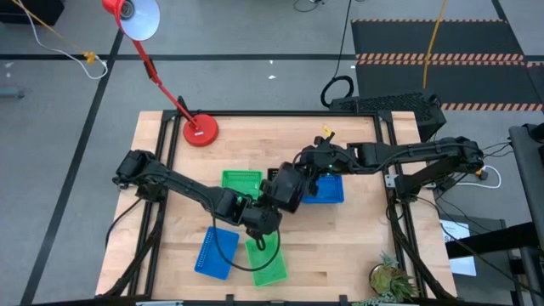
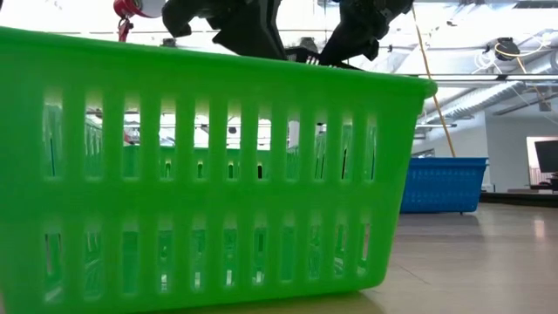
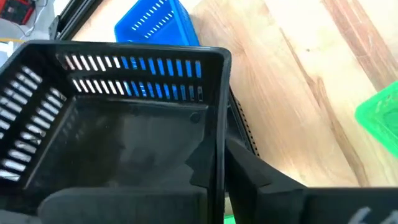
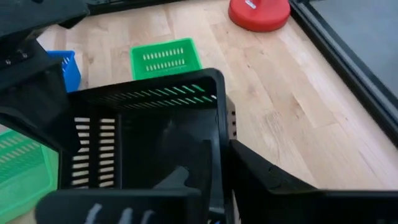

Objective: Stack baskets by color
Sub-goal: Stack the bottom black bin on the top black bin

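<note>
A black basket point(image 3: 124, 124) hangs above the table's middle between my two grippers. My left gripper point(image 1: 276, 195) comes from the table's left and is shut on it. My right gripper point(image 1: 308, 168) comes from the right, slightly open. Its fingers stand on either side of a basket wall point(image 4: 219, 143), with a gap on the inner side. A green basket point(image 1: 242, 179) and a blue basket point(image 1: 327, 190) rest flat on the table beside them. Another blue basket point(image 1: 212, 252) and another green basket point(image 1: 266, 260) lie nearer the front edge. My left gripper has a side wall of the black basket point(image 3: 222, 146) between its fingers, one finger inside the basket and one outside. The fingers slant down from the table's left. The basket is lifted clear of the table, opening upward and somewhat tilted.
A red lamp base point(image 1: 201, 130) stands at the far left of the table, its arm leaning off the far edge. A small plant point(image 1: 391, 279) sits at the near right corner. Bare wood point(image 1: 357, 246) lies at the near right.
</note>
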